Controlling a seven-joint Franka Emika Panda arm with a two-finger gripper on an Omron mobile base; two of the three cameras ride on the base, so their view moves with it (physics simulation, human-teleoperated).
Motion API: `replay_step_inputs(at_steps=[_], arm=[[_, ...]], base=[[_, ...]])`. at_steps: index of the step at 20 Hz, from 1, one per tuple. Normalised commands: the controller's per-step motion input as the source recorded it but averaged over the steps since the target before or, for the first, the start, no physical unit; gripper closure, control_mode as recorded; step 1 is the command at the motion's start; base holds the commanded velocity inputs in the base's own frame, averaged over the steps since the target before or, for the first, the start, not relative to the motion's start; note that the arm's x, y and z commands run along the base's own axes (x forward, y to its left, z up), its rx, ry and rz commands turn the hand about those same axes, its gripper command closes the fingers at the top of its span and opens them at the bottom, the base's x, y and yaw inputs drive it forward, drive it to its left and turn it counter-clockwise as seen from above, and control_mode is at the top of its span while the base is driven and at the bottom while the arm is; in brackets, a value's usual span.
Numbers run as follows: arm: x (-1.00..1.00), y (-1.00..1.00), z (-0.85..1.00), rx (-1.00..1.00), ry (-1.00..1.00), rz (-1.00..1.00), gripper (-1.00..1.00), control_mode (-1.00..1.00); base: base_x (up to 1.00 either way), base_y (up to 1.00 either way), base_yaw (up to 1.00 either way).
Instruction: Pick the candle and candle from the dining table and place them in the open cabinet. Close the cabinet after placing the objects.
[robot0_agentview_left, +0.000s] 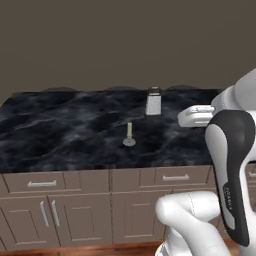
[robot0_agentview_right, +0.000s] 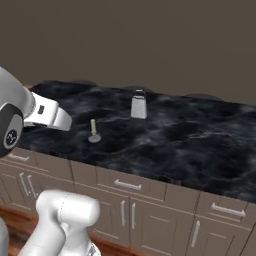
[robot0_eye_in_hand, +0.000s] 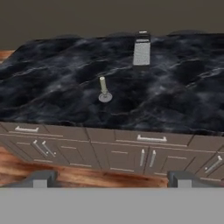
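The table (robot0_agentview_left: 60, 125) has a wide black top, polished and marble-like, run through with pale cloudy veins. Its edge is straight and square. Beneath it sit brown panelled drawer fronts and doors (robot0_eye_in_hand: 118, 159) with short silver bar handles. The floor at the foot is reddish wood plank. Behind the table the wall is flat, dull brown-grey and featureless.

One candle (robot0_agentview_left: 129, 134) stands upright near the middle of the top: a slim cream stick on a small round grey dish base. It also shows in the right base view (robot0_agentview_right: 93, 131) and the hand view (robot0_eye_in_hand: 104, 89). Only this one candle can be made out.

Farther back, well apart from the candle, stands a grater (robot0_agentview_left: 153, 102), a tall silver-grey box tapering to a dark handle at the top; its face looks finely textured in the hand view (robot0_eye_in_hand: 141, 50).

The gripper (robot0_eye_in_hand: 111, 179) is short of the table, facing its front. Its two dark fingertips stand spread wide with nothing between them.
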Motion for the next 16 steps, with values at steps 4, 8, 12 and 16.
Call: replay_step_inputs(at_steps=[4, 8, 12, 16], arm=[[0.00, 0.00, 0.00, 0.00, 0.00, 0.00, -1.00, 1.00], [0.00, 0.00, 0.00, 0.00, 0.00, 0.00, -1.00, 1.00], [0.00, 0.00, 0.00, 0.00, 0.00, 0.00, -1.00, 1.00], [0.00, 0.00, 0.00, 0.00, 0.00, 0.00, -1.00, 1.00]], base=[[0.38, 0.39, -0.20], [0.16, 0.51, -0.18], [0.00, 0.47, -0.19], [0.00, 0.41, -0.17]])
